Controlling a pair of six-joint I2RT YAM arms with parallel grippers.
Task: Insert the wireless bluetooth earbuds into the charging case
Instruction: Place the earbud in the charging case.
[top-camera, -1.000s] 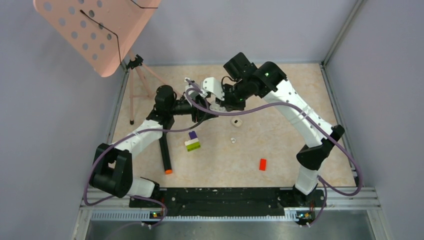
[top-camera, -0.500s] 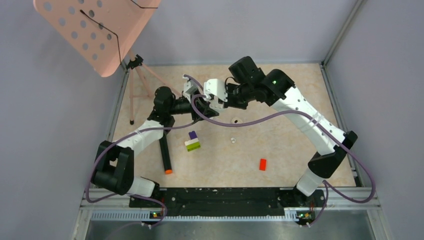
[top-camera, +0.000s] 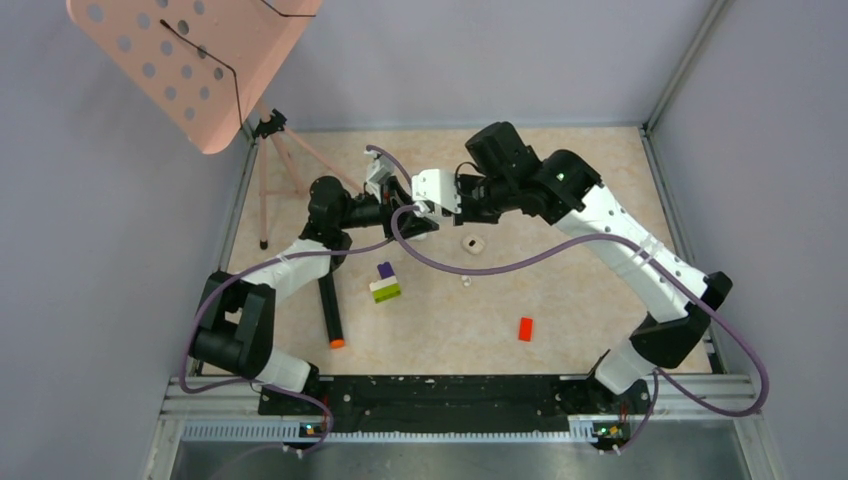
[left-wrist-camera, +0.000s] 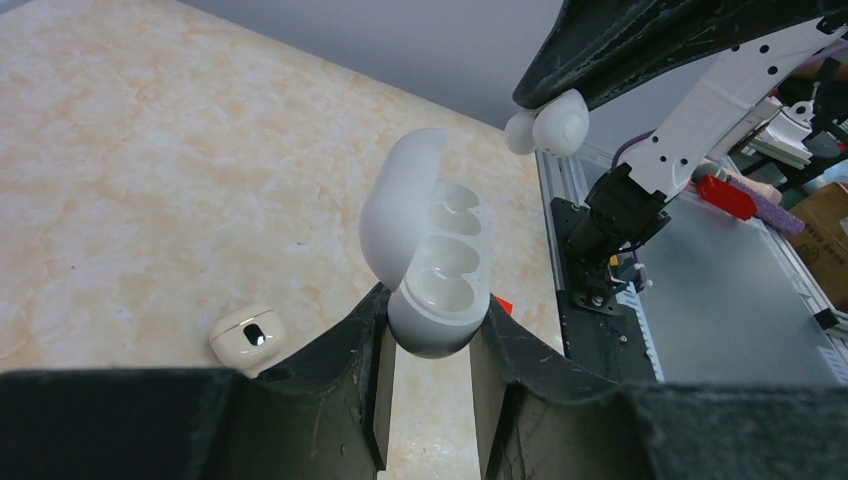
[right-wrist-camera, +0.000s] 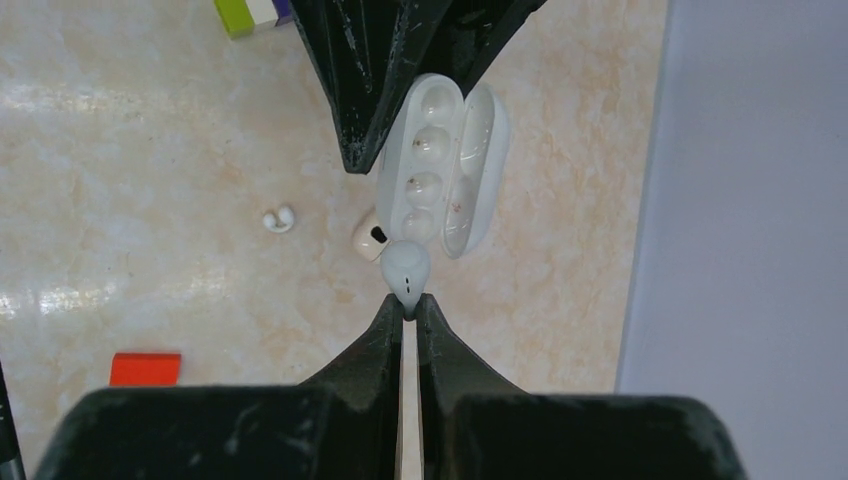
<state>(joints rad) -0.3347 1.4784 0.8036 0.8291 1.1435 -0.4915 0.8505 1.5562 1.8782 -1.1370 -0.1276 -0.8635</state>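
Note:
My left gripper is shut on the base of an open white charging case and holds it above the table with its lid up. The wells that show are empty. My right gripper is shut on a white earbud, pinched at the fingertips. The earbud hangs just off the case's rim, and also shows in the left wrist view. In the top view both grippers meet at the back centre. Another earbud lies loose on the table.
A small cream case lies on the table below the grippers. A red brick, a purple-white-green brick stack and a black marker lie nearer. A tripod holding a pink perforated board stands at the back left.
My right arm's elbow has swung to the right and its wrist has shifted slightly right. Both grippers kept their hold, and the earbud stays close to the open case.

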